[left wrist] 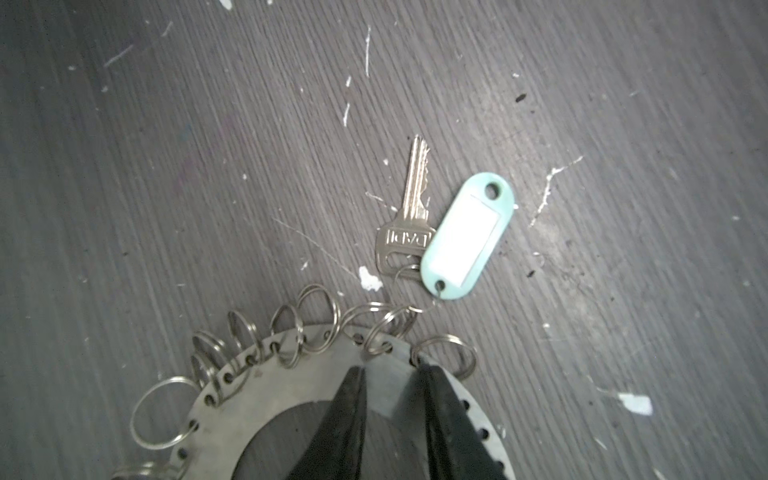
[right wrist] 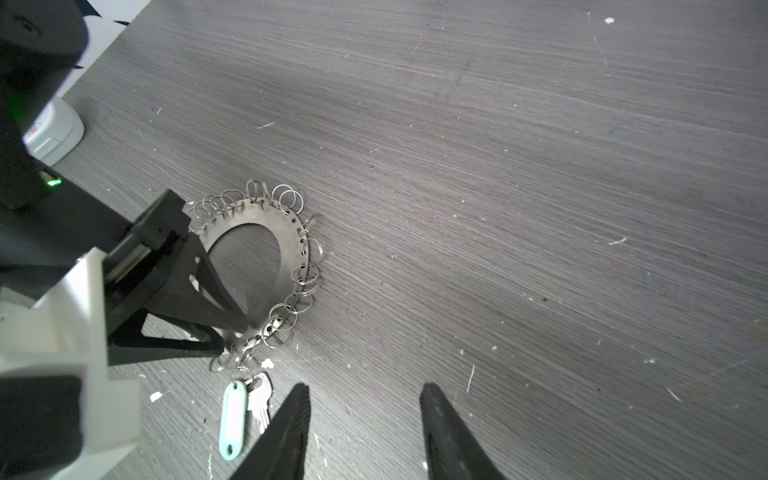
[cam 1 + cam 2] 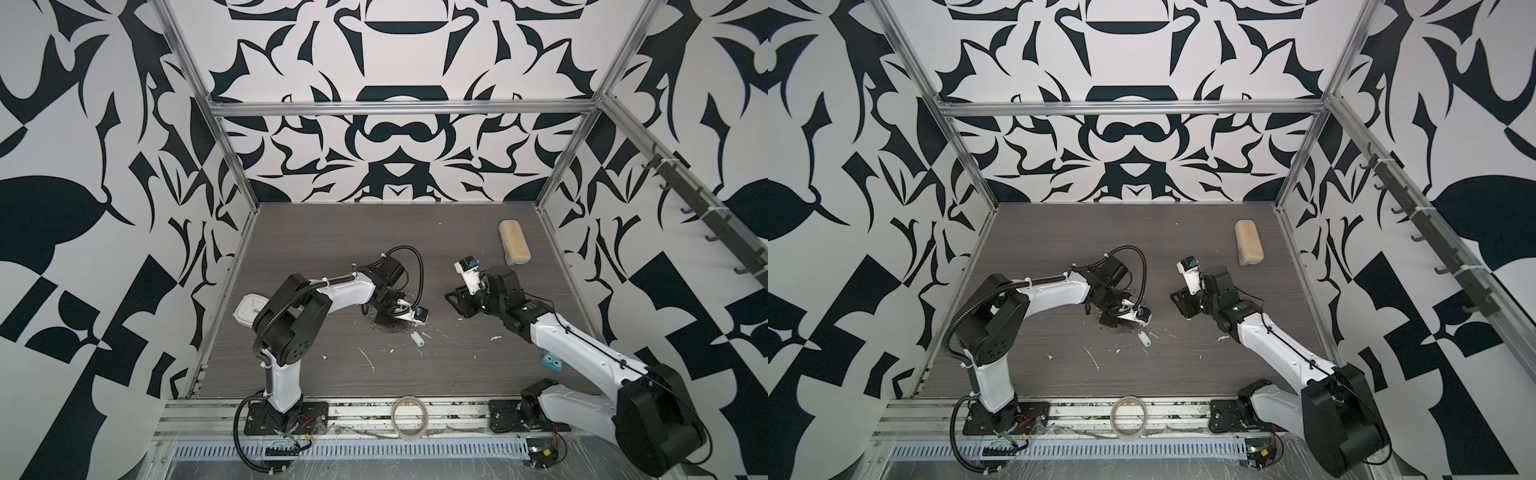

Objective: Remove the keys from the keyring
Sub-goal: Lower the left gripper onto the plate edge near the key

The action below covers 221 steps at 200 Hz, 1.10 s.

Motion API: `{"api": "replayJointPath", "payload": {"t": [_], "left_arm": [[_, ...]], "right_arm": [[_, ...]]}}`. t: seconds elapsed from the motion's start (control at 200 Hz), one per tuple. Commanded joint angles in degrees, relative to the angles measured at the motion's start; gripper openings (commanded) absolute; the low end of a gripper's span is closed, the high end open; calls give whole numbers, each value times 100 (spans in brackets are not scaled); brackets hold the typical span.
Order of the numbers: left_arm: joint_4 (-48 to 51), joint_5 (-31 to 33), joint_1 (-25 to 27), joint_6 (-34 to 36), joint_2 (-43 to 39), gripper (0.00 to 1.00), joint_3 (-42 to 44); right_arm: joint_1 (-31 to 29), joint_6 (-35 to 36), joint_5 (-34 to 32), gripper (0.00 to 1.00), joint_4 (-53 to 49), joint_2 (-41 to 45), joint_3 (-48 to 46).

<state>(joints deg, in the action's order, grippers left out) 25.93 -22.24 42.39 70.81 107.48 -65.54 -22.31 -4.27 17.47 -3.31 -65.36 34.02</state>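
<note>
Both top views: keyring (image 3: 392,330) (image 3: 1115,328) lies flat on the desk (image 3: 332,249), mid-frame, a bit left of centre. Left claw (image 3: 386,320) sits on top of it; in the left wrist view the tips (image 1: 390,370) stand on the band (image 1: 291,386) near the outer rim. Key (image 1: 409,232) and tag (image 1: 465,237) lie side by side, touching, just outside the rim loops; in a top view the tag (image 3: 417,338) is lower right of the keyring. Right claw (image 3: 457,303) is right of centre, well apart from the keyring. Oblong case (image 3: 514,242) is upper right on the desk, near the back corner. Dial scale (image 3: 249,309) is at the desk's left edge, partly behind the left arm. Tape roll (image 3: 409,417) is on the front rail, bottom centre.
</note>
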Motion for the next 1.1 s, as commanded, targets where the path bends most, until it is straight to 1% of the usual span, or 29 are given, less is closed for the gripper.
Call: {"api": "replayJointPath", "payload": {"t": [0.0,0.465,0.7,0.85,1.1], "left_arm": [[108,-151,15,134,102,29,-196],[148,-210,69,76,216,28,-284],[176,-221,120,39,219,21,-284],[287,-222,120,51,203,20,-284],[307,-205,127,144,142,15,-240]], "right_arm": [[16,56,81,47,12,15,251],[24,49,110,47,-8,15,263],[18,42,107,47,-19,15,249],[22,42,106,47,-24,6,272],[24,40,83,47,-40,-2,278]]}}
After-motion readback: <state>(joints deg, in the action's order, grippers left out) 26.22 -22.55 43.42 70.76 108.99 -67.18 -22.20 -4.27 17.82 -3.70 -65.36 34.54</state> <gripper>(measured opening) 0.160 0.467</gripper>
